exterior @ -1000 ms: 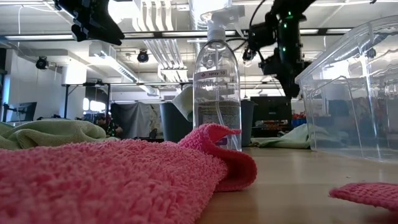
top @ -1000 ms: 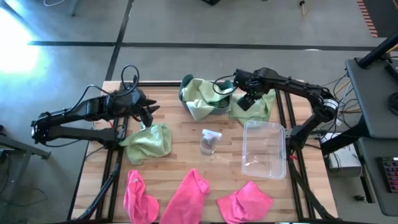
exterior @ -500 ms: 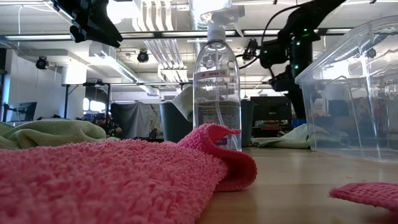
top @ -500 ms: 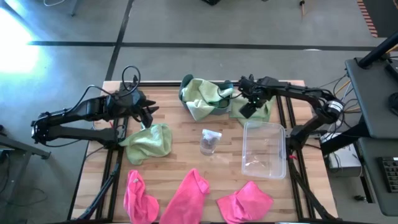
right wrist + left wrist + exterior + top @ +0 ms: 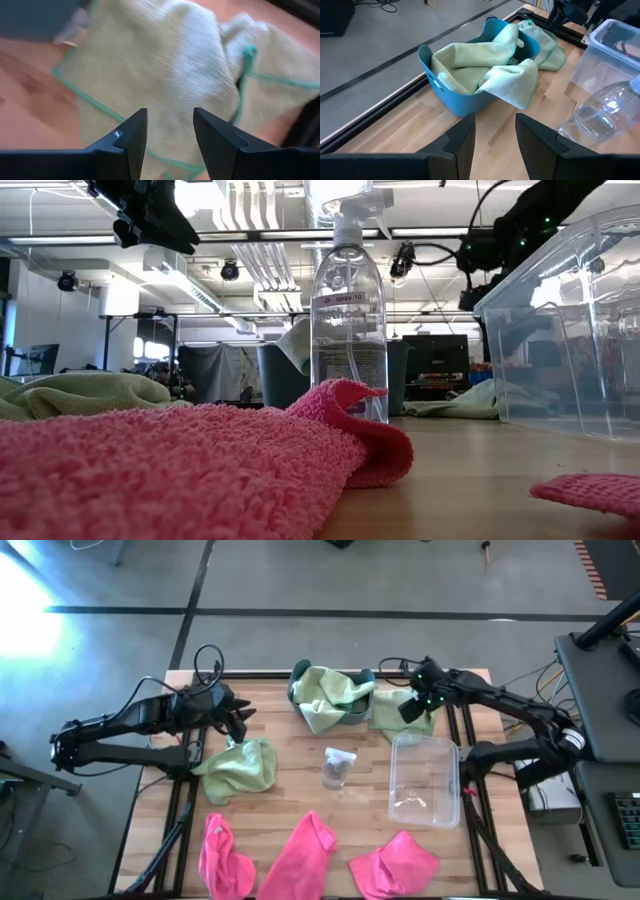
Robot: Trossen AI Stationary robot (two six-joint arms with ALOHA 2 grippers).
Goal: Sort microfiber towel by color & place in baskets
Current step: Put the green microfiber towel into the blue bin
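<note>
Right pincer hovers released over a green towel lying beside the teal basket, which holds one green towel. Clear basket sits empty; three pink towels wait on the surface.

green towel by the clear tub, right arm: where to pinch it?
Probably from straight above, on the raised fold in the green towel. It lies crumpled on the table beside the clear tub, so a ridge gives more to pinch than the flat edges. The open right pincer is above it.
</note>
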